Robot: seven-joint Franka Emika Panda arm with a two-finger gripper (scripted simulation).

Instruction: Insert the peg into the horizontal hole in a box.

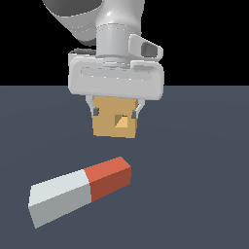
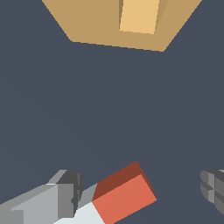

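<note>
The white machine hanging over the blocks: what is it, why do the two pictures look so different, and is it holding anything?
It is a simulated robot arm ending in a gripper, a two-fingered clamp. One picture comes from a camera off the arm, the other from a camera on its wrist, looking past the grey fingers. On the dark floor lie a grey-and-red peg and a tan box with a square hole in one face. The fingers stand open, apart from both, so nothing is held.
</note>
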